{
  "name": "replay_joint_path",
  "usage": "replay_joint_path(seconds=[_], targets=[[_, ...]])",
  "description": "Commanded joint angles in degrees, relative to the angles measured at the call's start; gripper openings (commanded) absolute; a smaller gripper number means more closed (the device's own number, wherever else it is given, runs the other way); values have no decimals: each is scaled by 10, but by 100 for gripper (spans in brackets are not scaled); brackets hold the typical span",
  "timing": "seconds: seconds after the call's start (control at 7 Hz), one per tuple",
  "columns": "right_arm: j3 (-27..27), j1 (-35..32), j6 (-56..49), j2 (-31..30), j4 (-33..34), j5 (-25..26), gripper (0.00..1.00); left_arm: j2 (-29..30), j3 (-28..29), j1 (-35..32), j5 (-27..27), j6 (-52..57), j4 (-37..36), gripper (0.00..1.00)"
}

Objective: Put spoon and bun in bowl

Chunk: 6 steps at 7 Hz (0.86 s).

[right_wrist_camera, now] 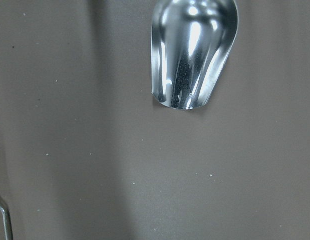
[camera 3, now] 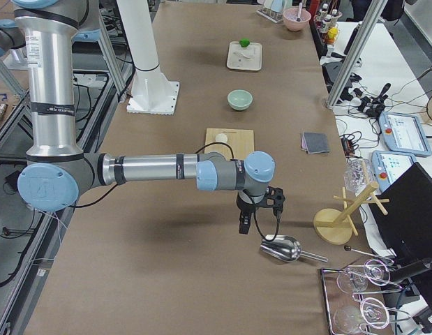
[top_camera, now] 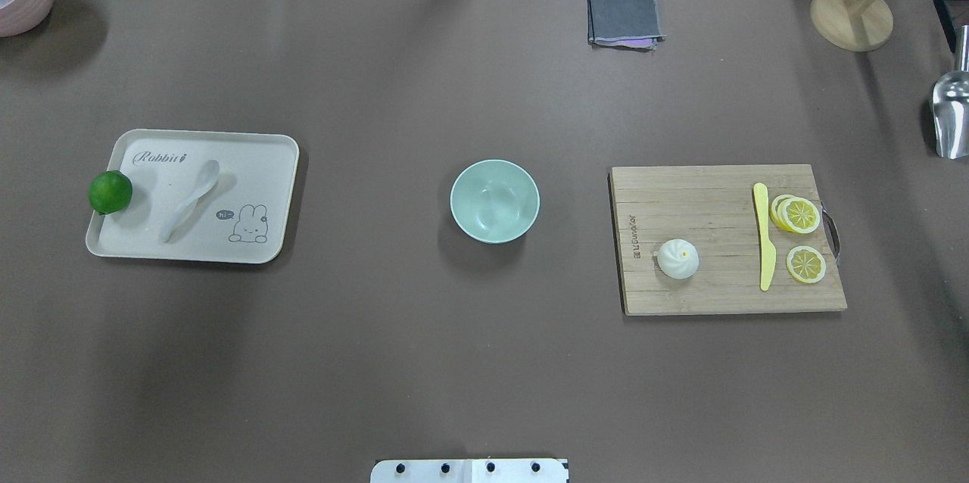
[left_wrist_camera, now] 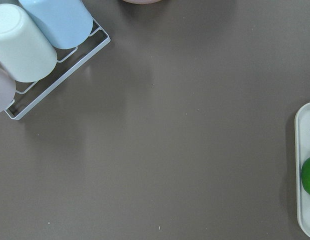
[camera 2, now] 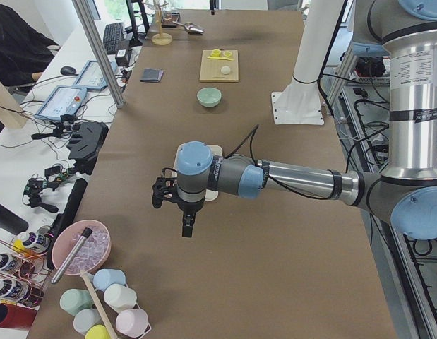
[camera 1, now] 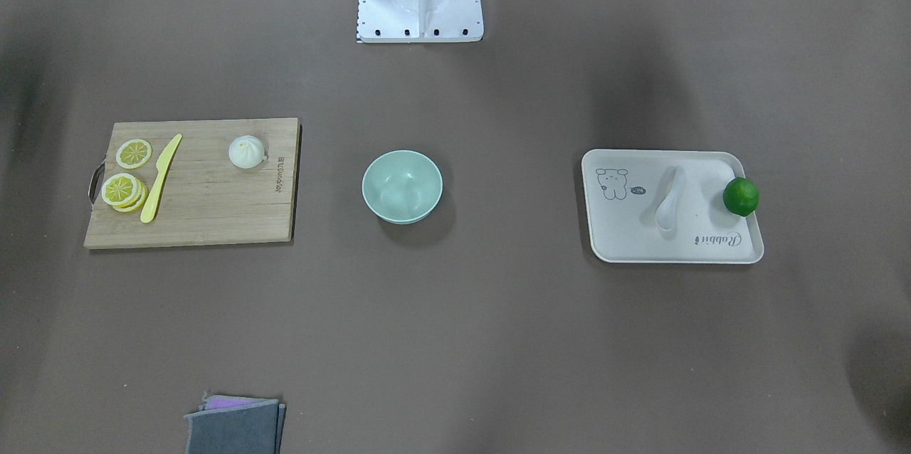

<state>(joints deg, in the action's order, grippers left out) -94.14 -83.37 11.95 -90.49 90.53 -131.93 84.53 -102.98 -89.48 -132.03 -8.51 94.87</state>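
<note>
Pointing down above table, left gripper (camera 2: 188, 226): finger gap unreadable from side view. Right gripper (camera 3: 244, 225) likewise, opening cannot be told; hangs near metal scoop (camera 3: 282, 248). Overhead view: bowl (top_camera: 494, 200) mid-table. Spoon (top_camera: 191, 199) lies on tray (top_camera: 257, 165) at bowl's 9 o'clock, lime (top_camera: 110, 191) on tray's 9 o'clock rim. Bun (top_camera: 677, 258) sits on cutting board (top_camera: 704, 203) at bowl's 3 o'clock.

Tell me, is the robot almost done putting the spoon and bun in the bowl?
Nothing is done yet: the bowl is empty. The spoon lies on the white tray, the bun on the cutting board. Neither is in hand: the left gripper and right gripper hang near the table's ends, far from both. Both moves are left.
</note>
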Motion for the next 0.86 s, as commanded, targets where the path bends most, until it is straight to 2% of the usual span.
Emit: replay_joint_path(seconds=[0.0, 0.71], targets=[[2, 0, 0, 0, 0, 1, 100, 2, 5, 1, 0, 0, 1, 98], [-12, -14, 4, -9, 3, 2, 100, 8, 23, 1, 1, 3, 0, 98]])
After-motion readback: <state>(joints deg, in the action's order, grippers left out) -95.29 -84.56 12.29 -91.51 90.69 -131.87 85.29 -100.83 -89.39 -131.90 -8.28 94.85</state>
